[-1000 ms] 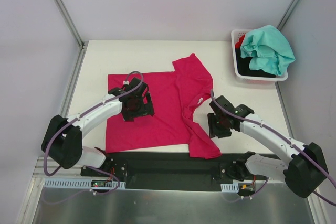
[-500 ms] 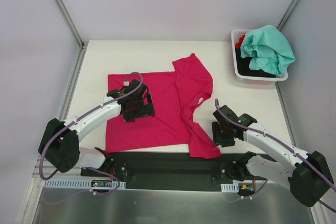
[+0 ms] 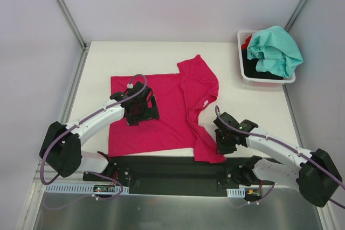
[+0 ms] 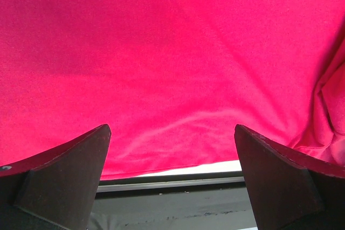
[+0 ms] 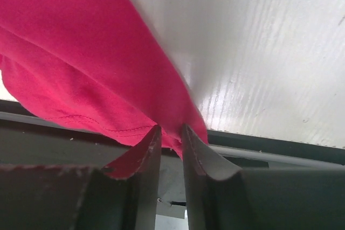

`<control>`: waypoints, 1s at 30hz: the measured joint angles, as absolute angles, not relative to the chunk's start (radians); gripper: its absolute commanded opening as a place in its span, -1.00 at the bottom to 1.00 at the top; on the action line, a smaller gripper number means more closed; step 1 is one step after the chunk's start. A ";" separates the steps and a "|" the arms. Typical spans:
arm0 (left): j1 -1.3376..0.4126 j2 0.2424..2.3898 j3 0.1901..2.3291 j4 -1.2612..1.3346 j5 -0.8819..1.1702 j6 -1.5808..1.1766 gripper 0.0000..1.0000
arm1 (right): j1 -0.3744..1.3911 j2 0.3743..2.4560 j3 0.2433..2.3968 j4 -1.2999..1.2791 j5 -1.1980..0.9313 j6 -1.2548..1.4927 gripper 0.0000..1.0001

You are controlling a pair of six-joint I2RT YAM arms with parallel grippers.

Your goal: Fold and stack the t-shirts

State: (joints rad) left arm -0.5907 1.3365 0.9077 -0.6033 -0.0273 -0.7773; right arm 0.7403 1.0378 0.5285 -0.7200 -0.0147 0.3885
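Observation:
A large magenta-pink t-shirt (image 3: 161, 111) lies spread on the white table, its right side folded over so the small white label (image 3: 205, 102) shows. My left gripper (image 3: 141, 109) hovers over the shirt's left half, wide open; in the left wrist view (image 4: 172, 127) nothing sits between its fingers above the cloth (image 4: 172, 52). My right gripper (image 3: 221, 144) is at the shirt's near right corner. In the right wrist view its jaws (image 5: 170, 127) stand a narrow gap apart with the hem corner (image 5: 81, 52) between the tips; whether they pinch it does not show.
A white basket (image 3: 241, 52) at the back right holds a teal-mint shirt (image 3: 275, 49) on top of black (image 3: 259, 69) and red (image 3: 247, 41) ones. The black base rail (image 3: 172, 168) runs along the near table edge, just below the shirt's hem.
The right gripper dropped toward the near edge and then slid left onto the shirt's near right corner, its jaws narrowing. The left gripper barely shifted.

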 measured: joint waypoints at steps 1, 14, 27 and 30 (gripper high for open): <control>-0.591 1.336 0.908 -0.603 -0.027 -0.778 0.98 | 0.749 1.041 0.526 -0.716 -0.015 0.397 -0.69; -0.597 1.337 0.908 -0.603 -0.028 -0.778 0.98 | 0.939 1.013 0.583 -0.811 0.078 0.516 -0.99; -0.603 1.337 0.905 -0.581 -0.027 -0.778 0.98 | 1.199 0.906 0.651 -1.016 0.161 0.767 -0.99; -0.603 1.337 0.899 -0.581 -0.027 -0.778 0.98 | 1.264 0.903 0.681 -1.056 0.179 0.832 -0.99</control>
